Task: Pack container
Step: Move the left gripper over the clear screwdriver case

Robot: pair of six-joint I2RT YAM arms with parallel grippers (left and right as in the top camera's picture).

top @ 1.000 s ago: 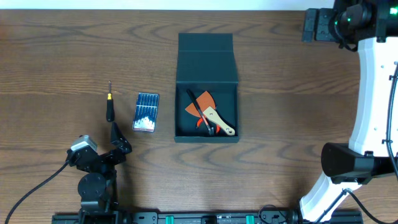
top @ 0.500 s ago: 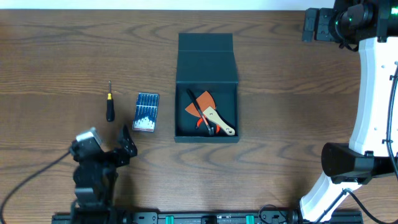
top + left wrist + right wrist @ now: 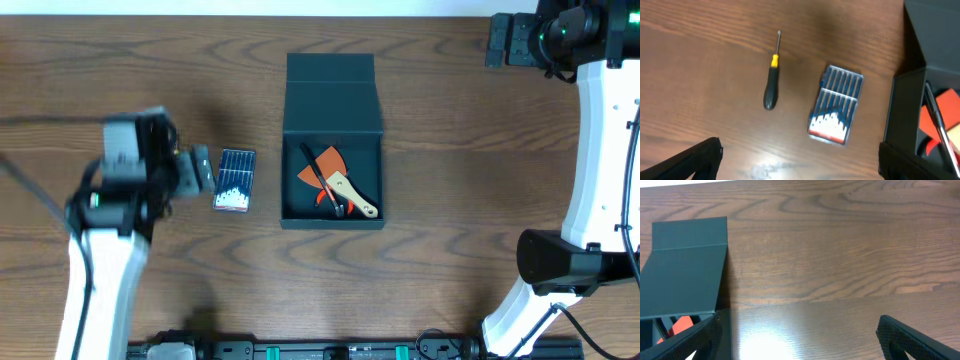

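The container (image 3: 333, 222), a dark teal square box with its flap lid (image 3: 333, 95) laid back, sits mid-table holding an orange piece (image 3: 312, 172), a black pen and a wood-handled tool (image 3: 352, 195). Left of it lies a small blue case of bits (image 3: 236, 180). My left gripper (image 3: 197, 170) hovers open just left of that case and hides the screwdriver from above. The left wrist view shows the black, yellow-collared screwdriver (image 3: 771, 75), the bits case (image 3: 836, 104) and the container wall (image 3: 904, 110) ahead of the open left gripper (image 3: 802, 165). My right gripper (image 3: 503, 42), far back right, is open and empty.
The right wrist view looks over bare wood with the container lid (image 3: 685, 275) at its left and the right gripper (image 3: 800, 342) wide apart. The white right arm (image 3: 600, 150) runs along the right edge. Bare table lies between the container and that arm.
My left arm has lifted from the front edge and swung back over the screwdriver, ending beside the bits case. The right arm and all objects stayed still.
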